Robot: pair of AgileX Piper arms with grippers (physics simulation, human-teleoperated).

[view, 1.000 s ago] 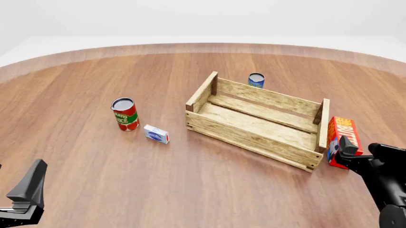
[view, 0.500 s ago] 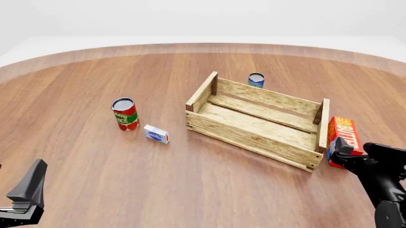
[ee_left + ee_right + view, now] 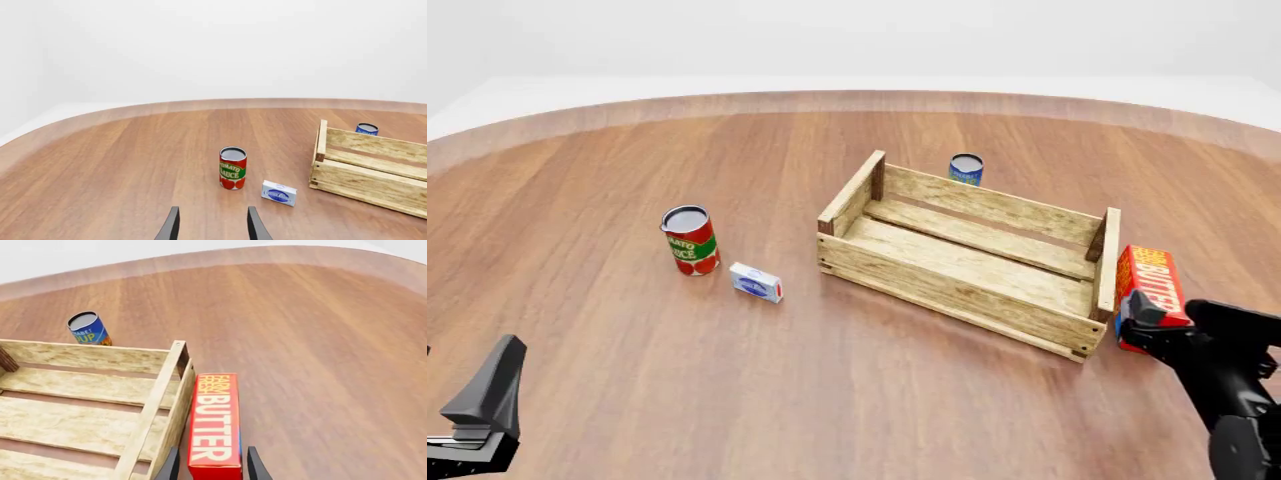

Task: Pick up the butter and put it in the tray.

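Note:
The butter [image 3: 1149, 281], a red-orange carton with white lettering, lies on the table just off the tray's right end. In the right wrist view the butter [image 3: 214, 417] runs lengthwise away from me. My right gripper [image 3: 212, 451] is open, with its fingers on either side of the carton's near end and a small gap on each side. In the front view, that gripper [image 3: 1154, 316] is at the carton's near end. The tray [image 3: 968, 252], a light wooden slat crate, has nothing in it. My left gripper [image 3: 213, 211] is open and holds nothing, low at the near left [image 3: 494, 392].
A red tomato sauce can [image 3: 690, 240] and a small blue-white box [image 3: 755, 282] stand left of the tray. A blue can [image 3: 965, 169] stands behind the tray's far wall. The tray's right end wall [image 3: 162, 410] is close beside the butter.
My right gripper has moved slightly left and forward over the butter's near end. The butter, tray and left arm have not moved.

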